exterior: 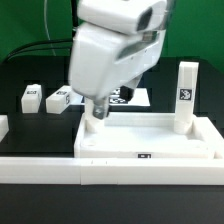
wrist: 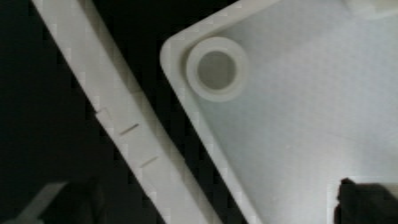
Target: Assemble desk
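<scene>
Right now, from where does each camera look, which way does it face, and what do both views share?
Exterior view: off the arm, raised a little, looking slightly down across the front rail at the tabletop; the arm's white wrist and gripper show.
Wrist view: on the wrist, looking down at the tabletop's corner socket; two dark fingertips show, apart.
Shared: the tabletop corner under the gripper.

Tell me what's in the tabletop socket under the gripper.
Nothing: the wrist view shows the socket empty down to its floor. In the exterior view it shows below the gripper.
</scene>
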